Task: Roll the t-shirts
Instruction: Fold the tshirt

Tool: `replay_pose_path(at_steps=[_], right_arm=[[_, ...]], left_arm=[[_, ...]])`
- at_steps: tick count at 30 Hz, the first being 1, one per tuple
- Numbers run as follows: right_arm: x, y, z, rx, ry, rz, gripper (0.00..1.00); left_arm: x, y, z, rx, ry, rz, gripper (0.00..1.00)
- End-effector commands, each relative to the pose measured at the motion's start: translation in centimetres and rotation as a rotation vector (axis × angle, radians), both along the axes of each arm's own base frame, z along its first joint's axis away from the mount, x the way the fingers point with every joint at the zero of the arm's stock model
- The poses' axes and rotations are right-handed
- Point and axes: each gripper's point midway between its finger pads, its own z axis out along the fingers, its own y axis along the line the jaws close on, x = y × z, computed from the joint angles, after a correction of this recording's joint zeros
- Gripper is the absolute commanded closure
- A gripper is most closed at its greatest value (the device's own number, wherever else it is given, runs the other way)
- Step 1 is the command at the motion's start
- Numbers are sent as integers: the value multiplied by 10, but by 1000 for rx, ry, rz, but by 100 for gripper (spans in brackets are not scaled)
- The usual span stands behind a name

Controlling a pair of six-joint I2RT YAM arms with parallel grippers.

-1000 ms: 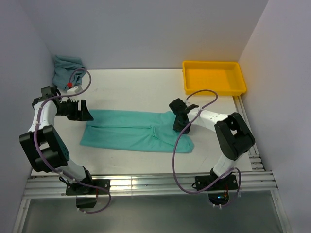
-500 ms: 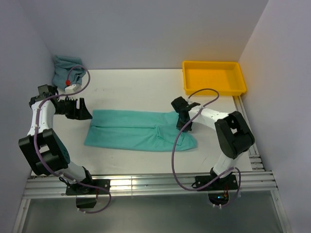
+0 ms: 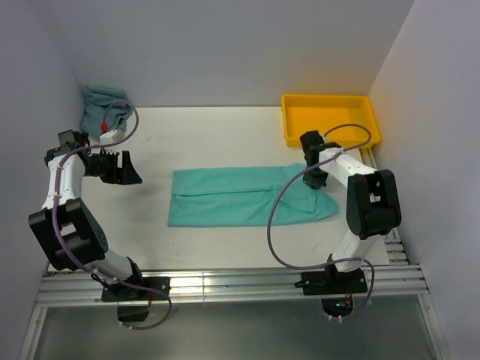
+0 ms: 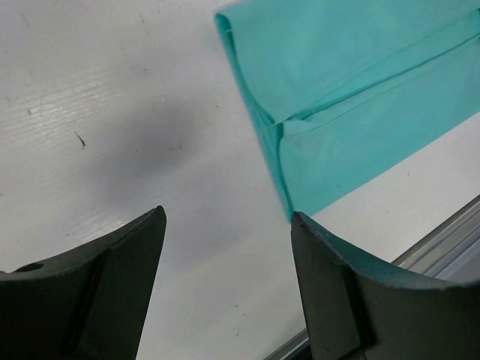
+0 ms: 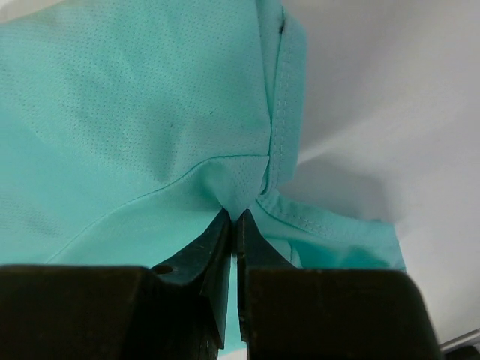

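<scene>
A mint-green t-shirt (image 3: pixel 240 196) lies folded into a long strip across the middle of the table; it also shows in the left wrist view (image 4: pixel 352 97) and the right wrist view (image 5: pixel 135 127). My right gripper (image 3: pixel 313 180) is shut on a pinch of its right end (image 5: pixel 238 206). My left gripper (image 3: pixel 126 169) is open and empty over bare table, well left of the strip's left end (image 3: pixel 172 202). A blue-grey teal t-shirt (image 3: pixel 101 109) lies crumpled in the back left corner.
A yellow tray (image 3: pixel 330 120) stands at the back right, just behind my right gripper. Metal rails (image 3: pixel 225 281) run along the near table edge. Walls close in the left, back and right sides.
My right gripper has dragged the mint-green t-shirt to the right, towards the tray. The strip's left end has slid away from my left gripper, which has stayed in place.
</scene>
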Motion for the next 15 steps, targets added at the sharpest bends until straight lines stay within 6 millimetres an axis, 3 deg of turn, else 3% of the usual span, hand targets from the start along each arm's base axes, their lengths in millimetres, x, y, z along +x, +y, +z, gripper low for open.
replay_pose_path(at_steps=[1, 4, 7, 8, 11, 15], right_arm=[[14, -29, 8, -96, 13, 9, 91], [13, -47, 1, -116, 37, -14, 89], [11, -55, 0, -102, 40, -37, 77], [10, -53, 1, -93, 35, -43, 64], [7, -43, 12, -63, -17, -52, 48], [0, -13, 38, -9, -114, -36, 45]], left_arm=[[7, 5, 2, 12, -10, 10, 26], [7, 6, -5, 11, 7, 17, 26], [9, 4, -13, -18, 29, 11, 25], [10, 3, -15, -31, 33, 7, 25], [15, -6, -17, -92, 45, -24, 23], [33, -20, -16, -125, 31, -55, 22]])
